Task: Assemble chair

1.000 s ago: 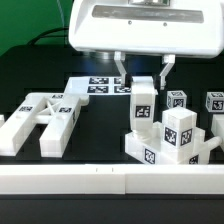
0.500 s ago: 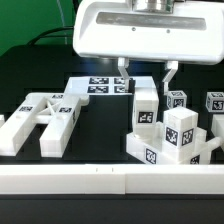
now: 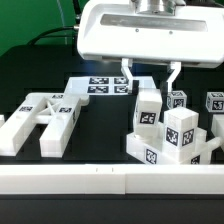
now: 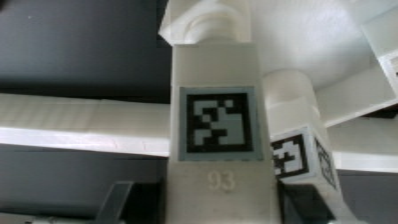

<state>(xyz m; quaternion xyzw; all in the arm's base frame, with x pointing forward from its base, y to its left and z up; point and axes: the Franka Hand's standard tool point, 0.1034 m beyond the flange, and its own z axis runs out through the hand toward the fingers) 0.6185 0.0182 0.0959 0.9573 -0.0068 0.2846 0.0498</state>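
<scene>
A white chair leg (image 3: 147, 112) with a tag on its face stands upright at the exterior view's right. My gripper (image 3: 149, 82) comes down over its top, one finger on each side, shut on it. In the wrist view the same leg (image 4: 217, 120) runs up between my gripper's (image 4: 210, 206) dark fingers, with a second tagged piece (image 4: 299, 160) close beside it. The leg's lower end is at a cluster of tagged white chair blocks (image 3: 185, 135); I cannot tell whether it touches them. An H-shaped white chair piece (image 3: 42, 118) lies flat on the exterior view's left.
The marker board (image 3: 100, 86) lies flat behind the middle of the black table. Two small tagged white pieces (image 3: 177, 98) (image 3: 214, 102) stand at the back right. A long white rail (image 3: 100, 182) runs along the front edge.
The gripper and the upright leg in it have shifted a little toward the exterior view's right. The other pieces have stayed put.
</scene>
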